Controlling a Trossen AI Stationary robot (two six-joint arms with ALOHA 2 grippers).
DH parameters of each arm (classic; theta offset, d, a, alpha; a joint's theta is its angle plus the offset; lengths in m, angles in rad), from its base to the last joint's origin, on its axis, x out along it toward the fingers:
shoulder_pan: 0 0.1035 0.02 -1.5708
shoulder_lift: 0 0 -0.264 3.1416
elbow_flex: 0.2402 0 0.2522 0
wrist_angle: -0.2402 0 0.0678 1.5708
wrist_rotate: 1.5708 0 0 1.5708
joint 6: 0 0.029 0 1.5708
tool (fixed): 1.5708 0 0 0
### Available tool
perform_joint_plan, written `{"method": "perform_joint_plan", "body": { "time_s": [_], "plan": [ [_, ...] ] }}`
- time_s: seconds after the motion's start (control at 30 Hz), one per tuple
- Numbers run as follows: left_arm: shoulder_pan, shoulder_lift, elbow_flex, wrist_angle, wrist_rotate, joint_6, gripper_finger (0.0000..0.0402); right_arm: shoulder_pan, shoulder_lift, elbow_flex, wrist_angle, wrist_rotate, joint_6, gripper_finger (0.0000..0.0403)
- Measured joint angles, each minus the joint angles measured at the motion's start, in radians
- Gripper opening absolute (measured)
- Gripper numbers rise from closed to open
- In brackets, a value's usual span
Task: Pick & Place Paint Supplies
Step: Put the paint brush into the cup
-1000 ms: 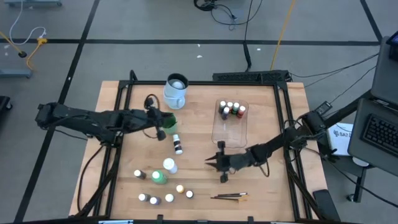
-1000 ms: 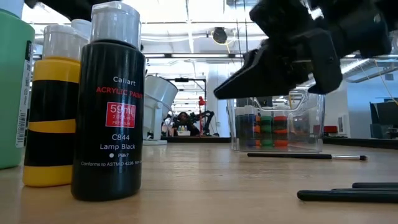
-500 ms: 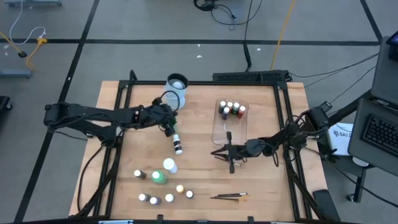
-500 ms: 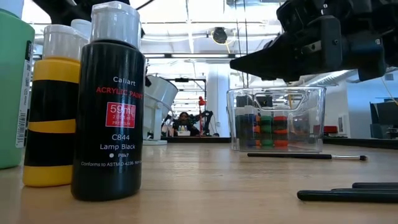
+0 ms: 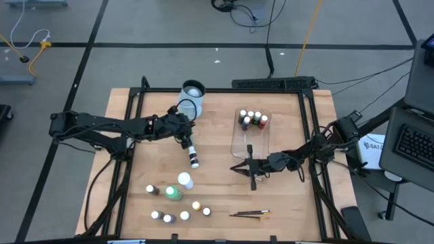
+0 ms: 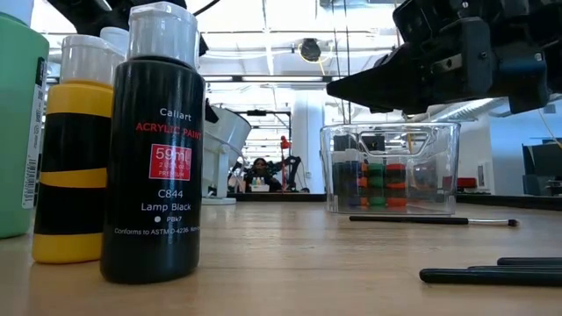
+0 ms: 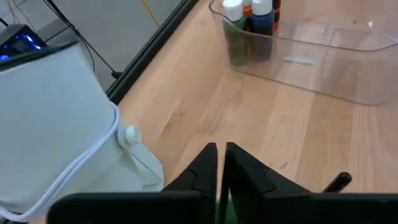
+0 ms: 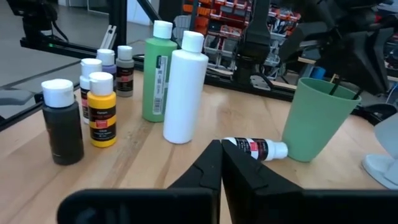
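Observation:
My left gripper [image 5: 187, 138] is shut at a green cup [image 8: 314, 124] that stands upright on the table, in front of the white mug [image 5: 192, 98]. A small bottle [image 5: 194, 158] lies on its side beside the cup. My right gripper [image 5: 234, 167] is shut on nothing. It points level toward the table's left, farther back than a thin brush [image 6: 430, 219] that lies flat on the wood. Several white-capped bottles [image 5: 173, 193] stand near the front left. More brushes [image 5: 251, 214] lie by the front edge. My left gripper has its two nearly closed fingers above the cup. It comes slanting down from the table's left. The cup stands upright with its base on the table.
A clear tub [image 5: 252, 139] stands right of centre, with several small bottles [image 5: 251, 118] at its far end. A black bottle [image 6: 154, 149] and a yellow one [image 6: 77, 149] stand right in front of the low camera. Black frame rails run along the table's left and right sides.
My left gripper has gone down and toward the table's right over the green cup, which now sits hidden under it in the high view. My right gripper has shut on nothing, tipped up from slanting down to level, and drawn toward the far right. The brush has stayed put.

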State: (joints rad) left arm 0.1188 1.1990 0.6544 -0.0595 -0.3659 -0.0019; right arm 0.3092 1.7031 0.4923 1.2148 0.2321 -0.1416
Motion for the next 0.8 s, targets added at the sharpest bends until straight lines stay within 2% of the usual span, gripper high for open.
{"method": "perform_joint_plan", "body": {
  "time_s": [0.23,0.37,0.5,0.6,0.67,0.8],
  "plan": [
    [-0.001,-0.097,0.0,-0.1,-0.001,0.074,0.0105,0.0,0.0,0.0,-0.009,0.0,0.022,0.0004],
    [-0.027,-0.241,0.001,-0.13,0.0,0.113,0.0134,0.0,0.0,0.0,-0.025,0.001,0.021,0.0004],
    [-0.056,-0.429,0.013,-0.192,0.001,0.125,0.0144,0.0,0.0,0.0,-0.024,0.001,0.022,0.0004],
    [-0.085,-0.577,0.002,-0.256,0.029,0.086,0.0132,0.0,0.0,0.0,-0.026,0.001,0.022,0.0004],
    [-0.107,-0.667,-0.055,-0.26,0.074,0.087,0.0109,0.0,0.0,0.0,-0.036,0.001,0.022,0.0004],
    [-0.115,-0.777,-0.269,-0.043,0.108,0.181,0.0029,0.0,0.001,0.0,-0.037,0.0,0.025,0.0004]
  ]
}}
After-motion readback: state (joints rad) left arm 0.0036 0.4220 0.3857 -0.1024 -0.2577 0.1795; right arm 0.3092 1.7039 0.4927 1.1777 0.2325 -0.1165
